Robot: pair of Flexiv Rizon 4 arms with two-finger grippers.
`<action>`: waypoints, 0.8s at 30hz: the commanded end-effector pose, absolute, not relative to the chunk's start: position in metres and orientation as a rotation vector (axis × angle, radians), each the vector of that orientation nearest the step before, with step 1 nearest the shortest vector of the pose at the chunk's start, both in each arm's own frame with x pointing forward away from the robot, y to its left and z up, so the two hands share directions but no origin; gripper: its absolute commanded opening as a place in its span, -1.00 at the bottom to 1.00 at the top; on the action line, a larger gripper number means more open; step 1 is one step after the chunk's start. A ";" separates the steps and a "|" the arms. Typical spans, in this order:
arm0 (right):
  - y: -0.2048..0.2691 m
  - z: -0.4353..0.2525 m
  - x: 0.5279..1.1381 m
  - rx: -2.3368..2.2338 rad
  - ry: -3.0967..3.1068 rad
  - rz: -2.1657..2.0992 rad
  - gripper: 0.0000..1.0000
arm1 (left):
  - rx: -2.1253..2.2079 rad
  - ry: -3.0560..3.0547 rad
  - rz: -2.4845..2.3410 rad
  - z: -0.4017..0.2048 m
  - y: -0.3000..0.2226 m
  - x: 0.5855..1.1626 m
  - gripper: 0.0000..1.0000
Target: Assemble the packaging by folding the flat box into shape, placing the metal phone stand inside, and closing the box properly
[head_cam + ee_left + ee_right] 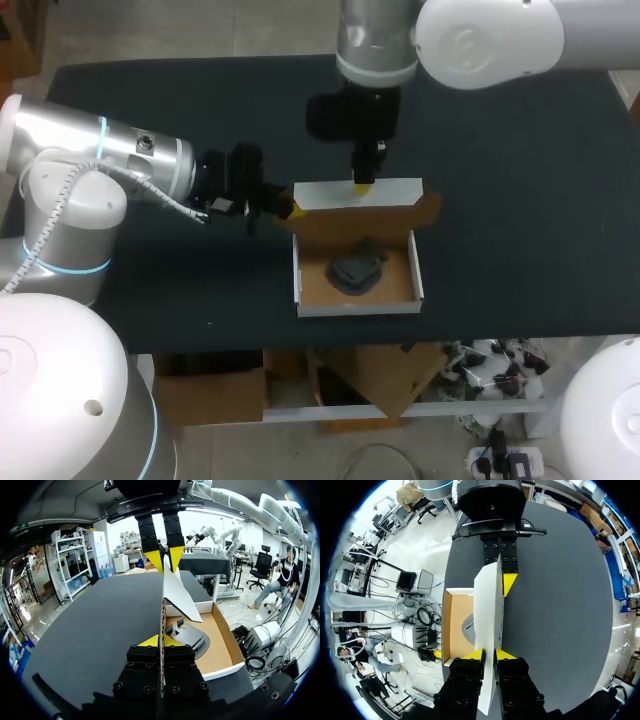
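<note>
An open cardboard box [360, 308] sits mid-table with the dark metal phone stand [356, 270] lying on its brown floor. Its white lid [390, 193] stands upright along the far side. My right gripper [363, 185] comes down from above and is shut on the lid's top edge [487, 605], a yellow tip on each face [489, 654]. My left gripper [288, 209] is at the box's far left corner, shut on the thin side flap [163, 615] held edge-on between its tips [162, 641]. In the left wrist view the stand [189, 636] lies beside that flap.
A brown side flap [430, 208] sticks out at the box's far right corner. The black table [520, 200] stretches wide to both sides of the box. The box's front wall lies close to the table's near edge.
</note>
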State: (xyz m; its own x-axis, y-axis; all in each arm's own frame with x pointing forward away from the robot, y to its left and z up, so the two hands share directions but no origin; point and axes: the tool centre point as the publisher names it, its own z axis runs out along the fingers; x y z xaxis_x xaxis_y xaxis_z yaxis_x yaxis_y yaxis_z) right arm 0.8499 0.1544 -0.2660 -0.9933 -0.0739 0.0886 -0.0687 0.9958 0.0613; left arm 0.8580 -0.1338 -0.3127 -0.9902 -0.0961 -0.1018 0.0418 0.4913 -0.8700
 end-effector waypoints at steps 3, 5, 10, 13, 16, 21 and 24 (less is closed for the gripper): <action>0.159 -0.277 0.853 0.113 -3.034 -0.077 -0.52 | -0.048 2.590 -1.519 -0.310 -0.135 0.859 -1.00; 0.159 -0.278 0.853 0.114 -3.030 -0.074 -0.44 | -0.048 2.590 -1.519 -0.310 -0.135 0.859 -1.00; 0.159 -0.278 0.853 0.115 -3.029 -0.074 -0.52 | -0.048 2.590 -1.519 -0.310 -0.135 0.859 -1.00; 0.159 -0.277 0.853 0.115 -3.031 -0.075 -1.00 | -0.048 2.590 -1.519 -0.310 -0.135 0.859 -1.00; 0.159 -0.276 0.853 0.114 -3.033 -0.076 -1.00 | -0.048 2.590 -1.519 -0.310 -0.135 0.859 -1.00; 0.158 -0.274 0.852 0.120 -3.030 -0.081 -0.17 | -0.048 2.590 -1.519 -0.310 -0.135 0.859 -1.00; 0.156 -0.267 0.851 0.130 -3.032 -0.116 1.00 | -0.048 2.590 -1.519 -0.310 -0.135 0.859 -1.00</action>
State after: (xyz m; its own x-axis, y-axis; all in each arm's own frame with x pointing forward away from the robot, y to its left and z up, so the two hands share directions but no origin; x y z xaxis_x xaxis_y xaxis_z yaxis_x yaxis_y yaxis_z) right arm 0.8533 0.1609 -0.2730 -0.9909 -0.0868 0.1033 -0.0800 0.9945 0.0682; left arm 0.8584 -0.1340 -0.3104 -0.9900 -0.0972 -0.1024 0.0419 0.4901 -0.8707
